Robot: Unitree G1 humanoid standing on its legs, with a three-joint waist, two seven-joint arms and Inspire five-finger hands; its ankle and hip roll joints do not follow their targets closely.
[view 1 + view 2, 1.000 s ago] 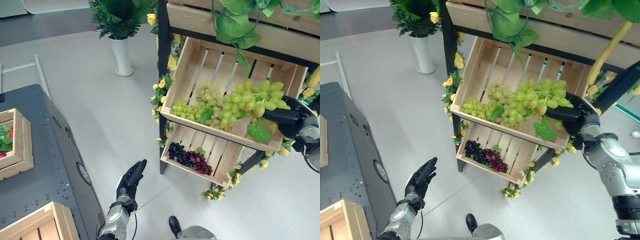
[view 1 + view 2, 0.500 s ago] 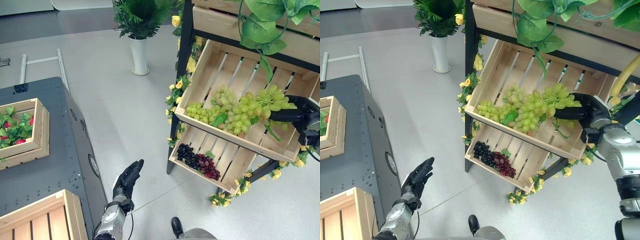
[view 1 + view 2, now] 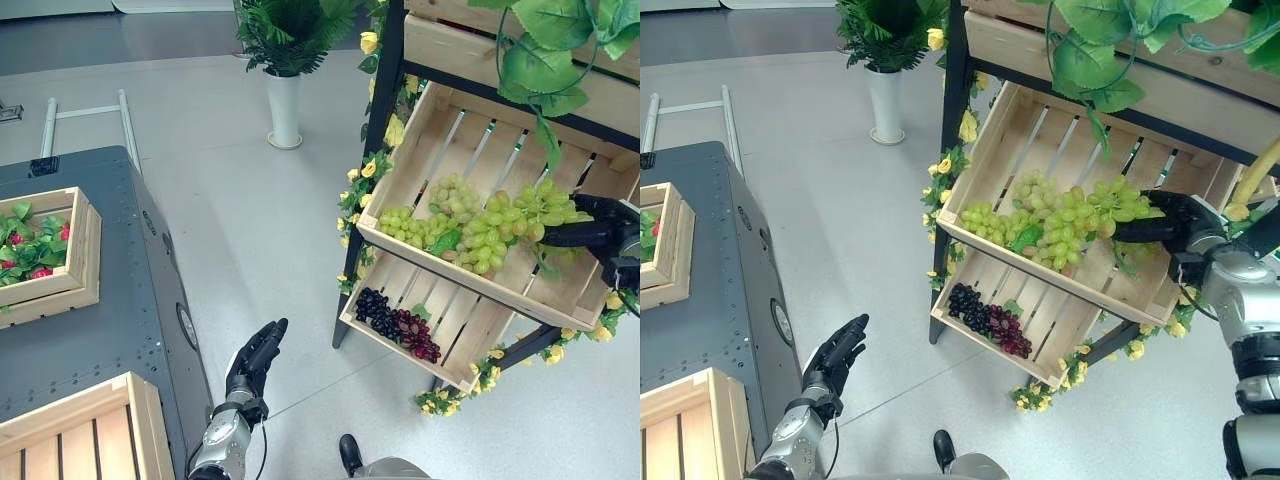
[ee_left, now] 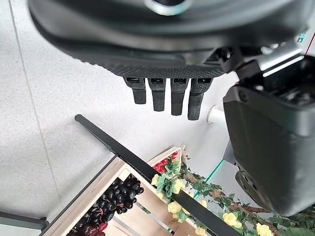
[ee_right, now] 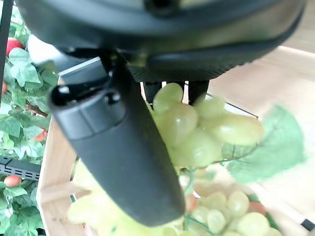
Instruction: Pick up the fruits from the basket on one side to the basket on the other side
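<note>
Grapes (image 3: 480, 225): pale green bunch w/ leaf, lying across upper crate (image 3: 420, 130), long axis sideways; right hand (image 3: 1175, 222) clasps its end.

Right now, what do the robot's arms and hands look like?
Both arms are silver-grey metal with rounded joint housings. Each ends in a dark robot hand, the left robot hand and the right robot hand, with black segmented fingers and a thick black thumb. A band of black textured padding runs along the palm edge.

A mock fruit shop: wooden crates (image 3: 470, 200) of grapes (image 3: 470, 225) on a flower-trimmed stand, potted plant (image 3: 283, 60) nearby.
</note>
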